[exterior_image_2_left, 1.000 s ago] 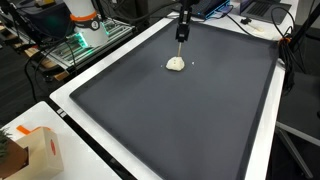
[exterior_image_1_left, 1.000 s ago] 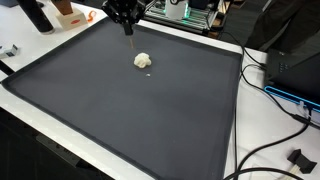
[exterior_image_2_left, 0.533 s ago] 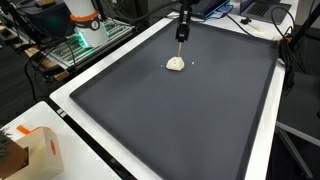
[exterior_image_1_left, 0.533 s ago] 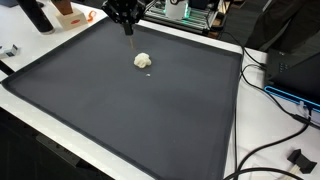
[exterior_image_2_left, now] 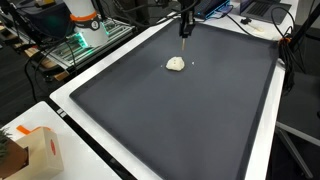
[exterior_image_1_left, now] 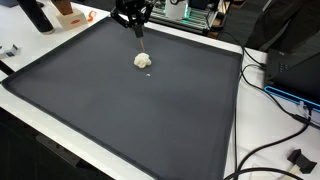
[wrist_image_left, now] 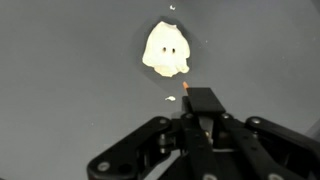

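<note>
One lump [wrist_image_left: 166,50] near held stick [wrist_image_left: 205,100], mat [exterior_image_1_left: 120,110], box [exterior_image_2_left: 40,150]

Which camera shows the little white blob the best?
The wrist view: the white blob looks big there, seen from above, with two dark dots. In both exterior views it is only a tiny pale lump on the dark mat, near the gripper's stick.

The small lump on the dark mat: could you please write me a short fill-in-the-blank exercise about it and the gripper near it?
1. The lump lying on the dark mat is ____ in colour.
2. In the wrist view the gripper is shut on a thin tan stick with an ____ tip.
3. In both exterior views the stick and the lump do not ____.

Missing words: white; orange; touch.
</note>
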Available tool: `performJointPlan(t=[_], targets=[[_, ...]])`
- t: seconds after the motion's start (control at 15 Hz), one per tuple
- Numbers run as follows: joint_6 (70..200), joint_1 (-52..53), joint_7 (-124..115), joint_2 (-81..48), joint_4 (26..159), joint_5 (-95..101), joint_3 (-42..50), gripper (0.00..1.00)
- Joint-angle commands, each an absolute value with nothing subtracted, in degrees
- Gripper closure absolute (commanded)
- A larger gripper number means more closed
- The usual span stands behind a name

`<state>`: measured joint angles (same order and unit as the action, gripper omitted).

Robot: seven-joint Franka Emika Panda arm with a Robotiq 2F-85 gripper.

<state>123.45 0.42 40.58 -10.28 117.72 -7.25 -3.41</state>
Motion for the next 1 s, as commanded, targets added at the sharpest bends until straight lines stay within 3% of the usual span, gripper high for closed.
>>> performJointPlan(t=[0.0, 0.93], targets=[[120.8, -1.5, 50.2, -10.2, 118.2, -13.1, -4.6, 0.97], [111.7, -4.6, 62.3, -14.9, 116.1, -25.1, -3.8, 0.97]])
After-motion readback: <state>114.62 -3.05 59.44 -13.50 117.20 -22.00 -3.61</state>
